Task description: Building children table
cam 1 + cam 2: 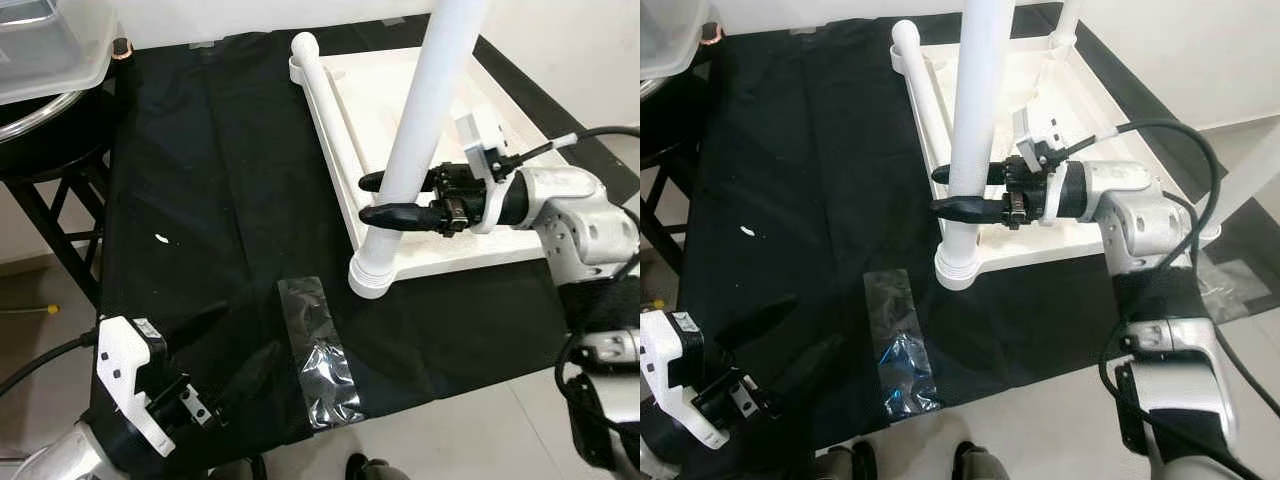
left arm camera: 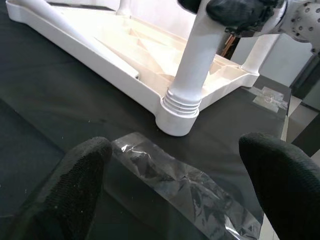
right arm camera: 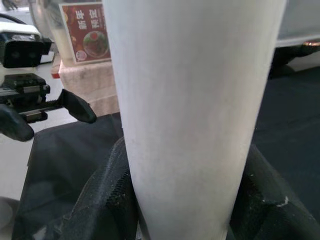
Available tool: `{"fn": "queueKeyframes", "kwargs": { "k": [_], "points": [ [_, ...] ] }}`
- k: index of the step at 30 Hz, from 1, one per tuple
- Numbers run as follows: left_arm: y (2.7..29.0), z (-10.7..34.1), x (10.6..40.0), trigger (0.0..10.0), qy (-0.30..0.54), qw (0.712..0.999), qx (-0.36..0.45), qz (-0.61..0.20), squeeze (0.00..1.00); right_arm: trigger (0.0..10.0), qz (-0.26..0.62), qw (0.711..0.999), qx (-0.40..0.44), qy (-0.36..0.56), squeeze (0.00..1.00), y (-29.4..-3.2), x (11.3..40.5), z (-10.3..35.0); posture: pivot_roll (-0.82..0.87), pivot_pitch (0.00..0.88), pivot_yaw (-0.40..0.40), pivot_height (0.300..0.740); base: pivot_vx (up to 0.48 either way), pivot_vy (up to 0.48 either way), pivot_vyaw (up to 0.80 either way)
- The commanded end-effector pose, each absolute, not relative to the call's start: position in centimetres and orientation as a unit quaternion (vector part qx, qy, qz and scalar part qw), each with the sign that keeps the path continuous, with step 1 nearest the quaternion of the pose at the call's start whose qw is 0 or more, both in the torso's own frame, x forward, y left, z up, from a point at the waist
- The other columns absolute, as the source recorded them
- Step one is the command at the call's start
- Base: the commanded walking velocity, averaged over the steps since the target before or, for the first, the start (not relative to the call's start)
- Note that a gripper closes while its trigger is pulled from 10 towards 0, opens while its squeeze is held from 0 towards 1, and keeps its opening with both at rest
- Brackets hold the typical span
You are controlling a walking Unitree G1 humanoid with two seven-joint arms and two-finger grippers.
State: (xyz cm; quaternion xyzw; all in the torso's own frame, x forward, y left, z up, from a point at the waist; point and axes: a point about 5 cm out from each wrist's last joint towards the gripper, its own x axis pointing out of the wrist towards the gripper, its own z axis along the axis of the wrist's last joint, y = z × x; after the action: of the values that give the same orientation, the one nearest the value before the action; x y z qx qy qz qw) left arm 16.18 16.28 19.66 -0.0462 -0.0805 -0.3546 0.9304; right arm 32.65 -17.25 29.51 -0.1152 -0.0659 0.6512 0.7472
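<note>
A white table top (image 1: 440,262) is laid upside down on a black cloth (image 1: 220,200) on the work table, w/ one white leg (image 1: 425,120) stood upright in the near corner socket (image 1: 372,275); threads are seen at the leg's foot in the left wrist view, so it is judged not yet fully screwed home. The leg is clamped by the right gripper (image 1: 398,197) approx. mid-height, one black finger on each side, the shaft pressed between them as shown in the right wrist view. A second leg (image 1: 322,85) is seen lying along the far-left edge of the top, and more legs seem already fitted at the far corners. The left gripper (image 1: 780,345) is held low over the near edge of the cloth, fingers (image 2: 75,185) spread apart, nothing between them, w/ a clear plastic wrapper (image 1: 322,350) lying just ahead of it. Step in hand, as judged: seating/twisting this leg into its socket. Next move calls for the leg to be kept vertical and turned until the threads are hidden, the top poss. steadied by the free gripper so it isn't dragged across the cloth; after that the loose leg is to be picked up
</note>
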Motion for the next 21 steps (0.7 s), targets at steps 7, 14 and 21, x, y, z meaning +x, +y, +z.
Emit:
{"fn": "queueKeyframes", "kwargs": {
  "k": [7, 14, 21],
  "points": [
    [16.2, 19.1, 16.2, 10.0, -0.071, 0.931, -0.051, -0.356, 0.00, 0.0, 0.309, 0.951, 0.014, -0.018, 0.00, -12.8, 28.5, 19.4, 0.03, 0.270, -0.034, 0.740, 0.000, 0.000, 0.00],
    [16.0, 18.9, 16.9, 10.0, -0.071, 0.925, -0.056, -0.368, 0.00, 0.0, 0.147, 0.985, -0.058, 0.066, 0.00, -12.3, 25.0, 15.6, 0.02, 0.251, -0.029, 0.740, 0.000, 0.000, 0.00],
    [15.9, 18.9, 17.3, 10.0, -0.075, 0.927, -0.051, -0.365, 0.00, 6.9, 0.194, 0.978, -0.067, 0.036, 0.00, -10.7, 25.3, 16.6, 0.03, 0.238, -0.036, 0.740, 0.000, 0.000, 0.00]
  ]
}}
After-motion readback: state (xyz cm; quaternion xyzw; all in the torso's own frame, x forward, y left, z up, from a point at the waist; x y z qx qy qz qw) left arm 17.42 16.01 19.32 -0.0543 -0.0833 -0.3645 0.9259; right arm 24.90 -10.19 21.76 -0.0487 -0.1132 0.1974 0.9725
